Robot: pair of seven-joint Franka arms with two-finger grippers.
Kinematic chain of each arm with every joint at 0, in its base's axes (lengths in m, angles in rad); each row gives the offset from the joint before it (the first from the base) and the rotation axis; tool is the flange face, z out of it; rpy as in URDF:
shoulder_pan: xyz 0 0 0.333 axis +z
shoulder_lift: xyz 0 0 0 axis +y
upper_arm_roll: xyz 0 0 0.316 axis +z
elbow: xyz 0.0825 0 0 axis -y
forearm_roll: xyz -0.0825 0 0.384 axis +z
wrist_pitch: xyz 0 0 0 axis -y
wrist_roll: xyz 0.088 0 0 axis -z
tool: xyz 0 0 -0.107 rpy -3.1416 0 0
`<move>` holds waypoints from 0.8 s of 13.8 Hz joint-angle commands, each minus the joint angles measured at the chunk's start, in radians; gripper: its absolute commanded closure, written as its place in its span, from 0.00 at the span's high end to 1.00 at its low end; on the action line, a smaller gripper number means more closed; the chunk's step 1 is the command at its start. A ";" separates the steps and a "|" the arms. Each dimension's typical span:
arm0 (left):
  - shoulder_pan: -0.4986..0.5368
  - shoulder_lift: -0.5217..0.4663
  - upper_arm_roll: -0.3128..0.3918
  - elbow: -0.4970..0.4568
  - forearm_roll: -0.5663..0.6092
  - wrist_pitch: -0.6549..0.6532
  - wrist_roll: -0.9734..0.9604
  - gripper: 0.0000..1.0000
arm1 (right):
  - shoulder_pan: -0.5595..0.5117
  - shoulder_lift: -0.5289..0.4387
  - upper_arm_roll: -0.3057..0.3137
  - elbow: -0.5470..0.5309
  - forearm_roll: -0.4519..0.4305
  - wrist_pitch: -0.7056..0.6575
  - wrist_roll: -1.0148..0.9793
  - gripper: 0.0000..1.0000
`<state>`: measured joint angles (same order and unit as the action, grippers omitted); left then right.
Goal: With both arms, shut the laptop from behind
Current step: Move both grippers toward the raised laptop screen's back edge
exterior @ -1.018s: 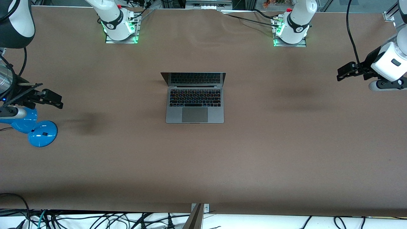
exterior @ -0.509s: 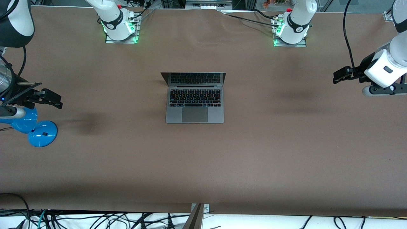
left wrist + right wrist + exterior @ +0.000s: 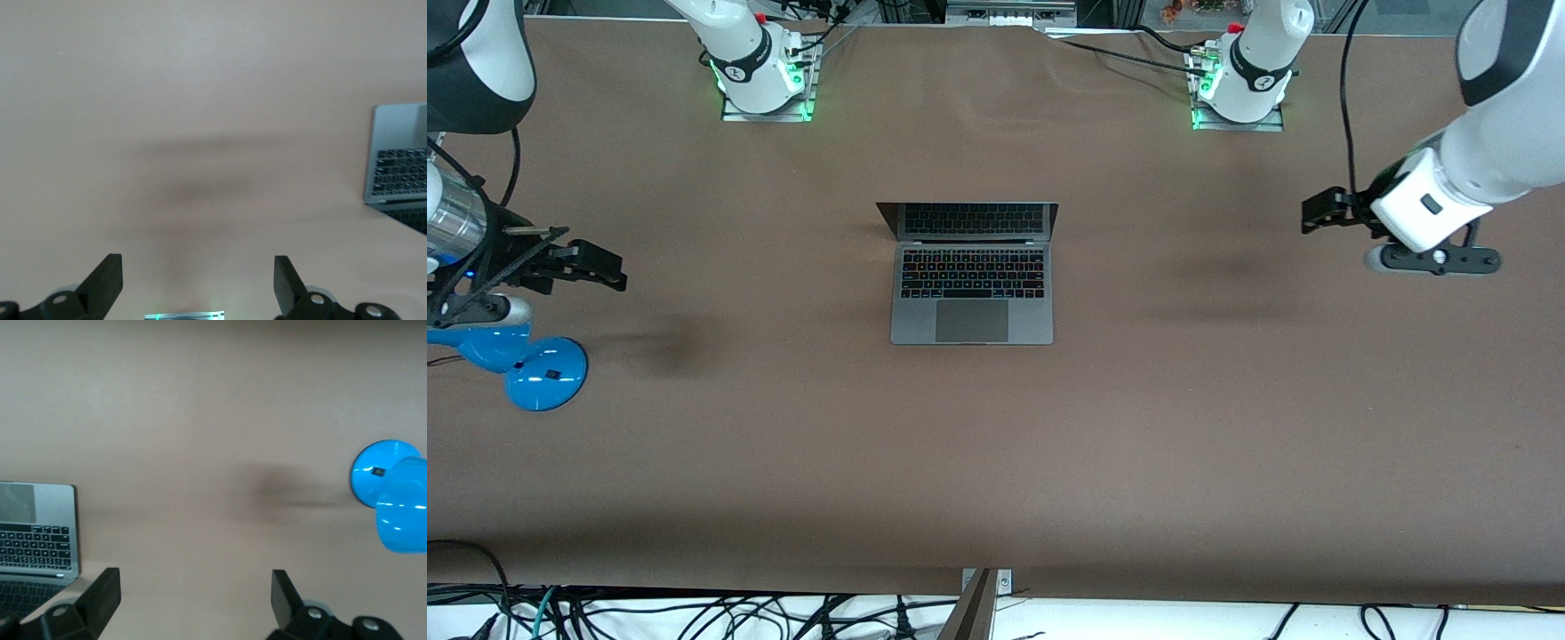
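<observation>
The laptop sat open mid-surface. The left hand hung at its three o'clock, the right hand at nine, both well clear, fingers spread, empty.

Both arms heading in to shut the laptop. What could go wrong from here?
1. The laptop is open with its lid about upright; uneven pushes from the two hands might skew it or slide it on the table.
2. The left hand and right hand are both open and far out, so they may arrive at different times.
3. The blue lamp sits close under the right arm.
</observation>
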<state>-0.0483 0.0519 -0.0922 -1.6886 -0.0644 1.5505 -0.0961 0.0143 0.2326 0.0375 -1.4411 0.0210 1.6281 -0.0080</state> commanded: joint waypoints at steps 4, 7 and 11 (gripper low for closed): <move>-0.004 0.042 -0.138 0.041 -0.017 -0.010 -0.212 1.00 | 0.047 0.019 0.001 -0.005 0.112 -0.065 0.000 0.91; -0.005 0.064 -0.184 0.046 -0.017 0.003 -0.290 1.00 | 0.053 0.021 0.002 -0.005 0.206 -0.083 0.006 0.56; -0.031 0.103 -0.199 0.069 -0.038 0.002 -0.320 0.82 | 0.172 0.021 0.002 -0.004 0.206 -0.083 0.143 0.11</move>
<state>-0.0668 0.1256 -0.2886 -1.6609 -0.0860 1.5635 -0.3884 0.1204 0.2634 0.0404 -1.4425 0.2198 1.5527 0.0608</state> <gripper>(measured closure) 0.044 0.612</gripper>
